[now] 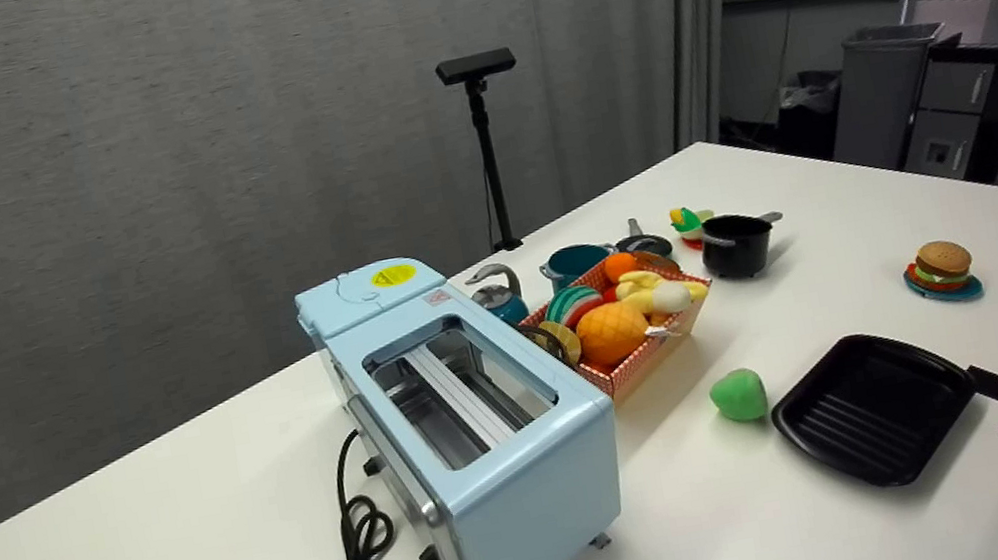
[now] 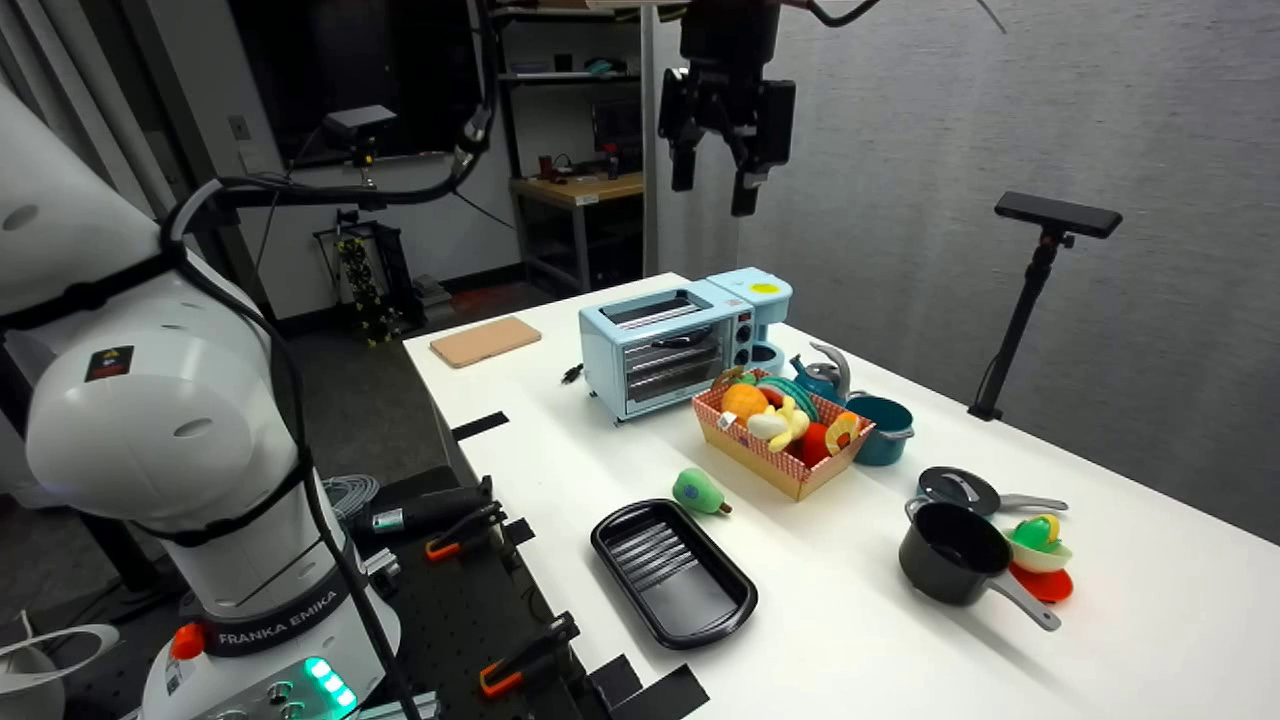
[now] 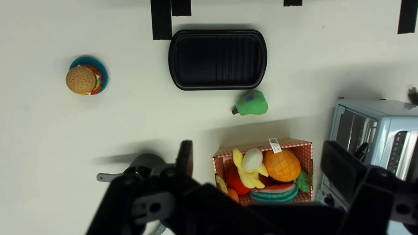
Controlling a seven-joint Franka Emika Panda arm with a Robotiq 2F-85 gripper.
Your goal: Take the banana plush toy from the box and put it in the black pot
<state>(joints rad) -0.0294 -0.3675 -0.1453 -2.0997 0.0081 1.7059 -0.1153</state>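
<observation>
Nothing ticked off yet, folks: the banana plush toy (image 3: 247, 176) lies in the box (image 2: 750, 458), pale end and yellow peel flaps on top of the pile, and the black pot (image 2: 935, 575) stands farther along the worktop (image 2: 840, 610), apart from the box. And the claw (image 2: 714, 185)? Hanging high above it all, fingers spread, nothing between them! So the whole job looks left to play: come down, grip the banana, lift it over the rim, carry it across, let go in the pot.

The wrist view frames the banana between the fingers, a promising line I'd say, but there's plenty of height to lose. And it's crowded in there: the pineapple toy (image 3: 282, 164) sits right beside it, a watermelon slice (image 3: 274, 194) lies by the peel, a red toy (image 3: 235, 186) shows underneath, and a white tag (image 3: 275, 145) hangs over the rim. A careless squeeze could well catch a neighbour.

Near the box we've got the light-blue toaster (image 2: 655, 350), a kettle (image 2: 820, 380) and a teal pot (image 2: 885, 447). Close to the black pot, a small black pan (image 2: 940, 488) and a bowl (image 2: 1042, 562); its grey handle juts out, one to avoid nudging. The green pear toy (image 3: 251, 103) lies between box and grill pan (image 3: 199, 58), probably off the route, and the toy burger (image 1: 942, 262) sits well apart.
</observation>
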